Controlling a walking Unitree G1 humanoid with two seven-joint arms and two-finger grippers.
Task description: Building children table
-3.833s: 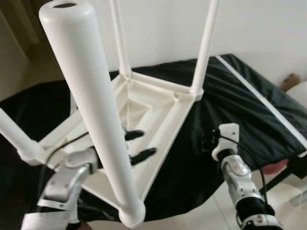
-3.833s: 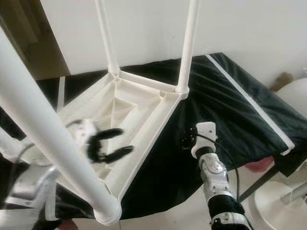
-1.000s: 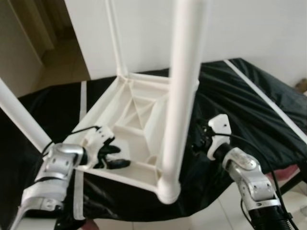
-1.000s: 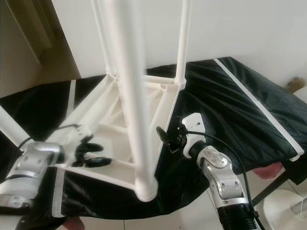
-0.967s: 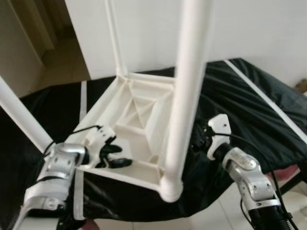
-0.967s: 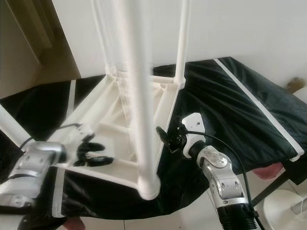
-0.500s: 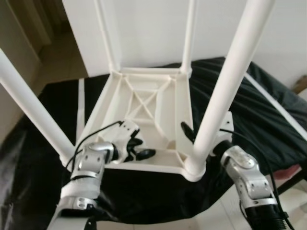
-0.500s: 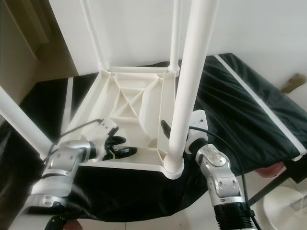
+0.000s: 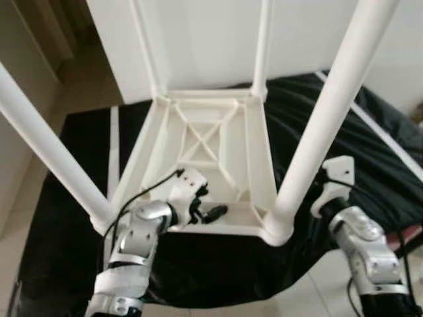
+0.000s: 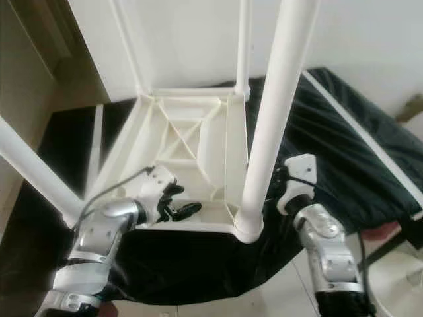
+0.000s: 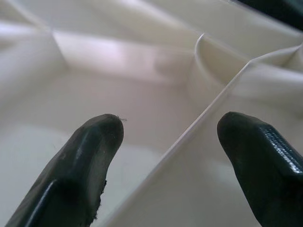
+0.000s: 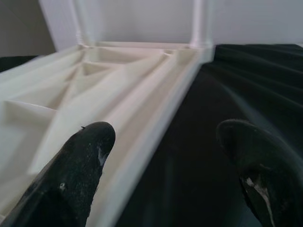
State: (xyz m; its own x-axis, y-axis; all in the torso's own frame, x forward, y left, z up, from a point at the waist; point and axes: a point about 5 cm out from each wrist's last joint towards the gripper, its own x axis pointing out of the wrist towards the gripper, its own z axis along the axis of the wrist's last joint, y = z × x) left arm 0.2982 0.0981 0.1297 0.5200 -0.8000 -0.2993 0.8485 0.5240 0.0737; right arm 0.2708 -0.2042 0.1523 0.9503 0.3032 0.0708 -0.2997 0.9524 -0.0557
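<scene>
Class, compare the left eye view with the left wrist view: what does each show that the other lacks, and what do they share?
Left eye view alone: four upright white legs, the black cloth, the right gripper beside the table's edge. Left wrist view alone: a thin rib running between the open fingers. Both: the left gripper over the upturned white table.

A bench (image 9: pixel 53 218) draped in a black cloth (image 10: pixel 344 152) with pale stripes stands against a white wall. Directly on the cloth lies a white plastic children's table (image 9: pixel 218 152), turned upside down, its ribbed underside facing up and its four round legs (image 9: pixel 330 112) rising upward. Pale floor (image 10: pixel 284 290) shows beside the near edge
</scene>
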